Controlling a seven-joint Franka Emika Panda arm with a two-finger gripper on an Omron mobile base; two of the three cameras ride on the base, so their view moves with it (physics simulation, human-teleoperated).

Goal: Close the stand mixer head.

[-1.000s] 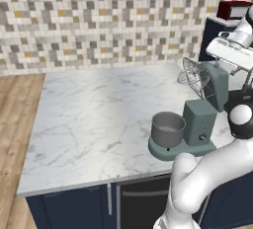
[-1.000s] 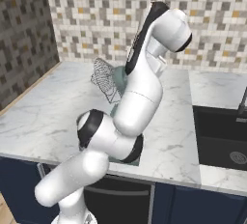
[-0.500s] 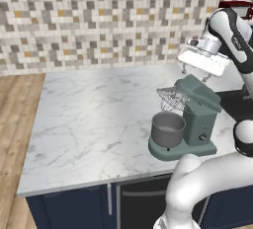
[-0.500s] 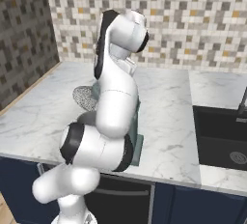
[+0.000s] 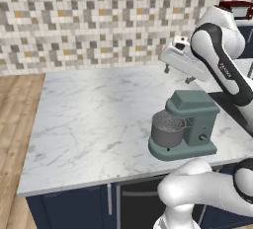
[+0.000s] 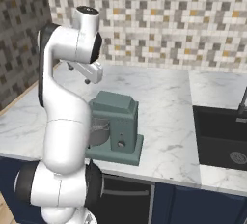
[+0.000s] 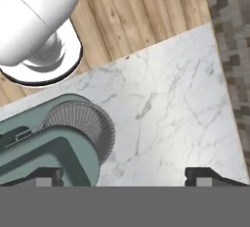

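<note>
The teal-green stand mixer head (image 5: 192, 105) lies level on its column, down over the grey metal bowl (image 5: 167, 129); the whisk's wires show in the bowl's open top. From the other side the stand mixer head (image 6: 113, 108) also sits flat, above the bowl (image 6: 98, 133). My gripper (image 5: 179, 75) hovers just above and behind the head, apart from it. In the hand view the gripper (image 7: 124, 176) is open, its fingertips (image 7: 45, 174) spread wide with nothing between them, looking down on the head (image 7: 49, 152) and bowl (image 7: 83, 118).
The mixer stands near the front edge of the marble counter (image 5: 94, 119). A dark sink (image 6: 222, 141) is set in the counter to the right. A red appliance (image 5: 237, 7) stands at the back right. The tiled wall (image 5: 99, 20) runs behind.
The mixer head has swung down from tilted up, whisk exposed, to level over the bowl. My hand moved left and a little down with it and now sits just above it.
</note>
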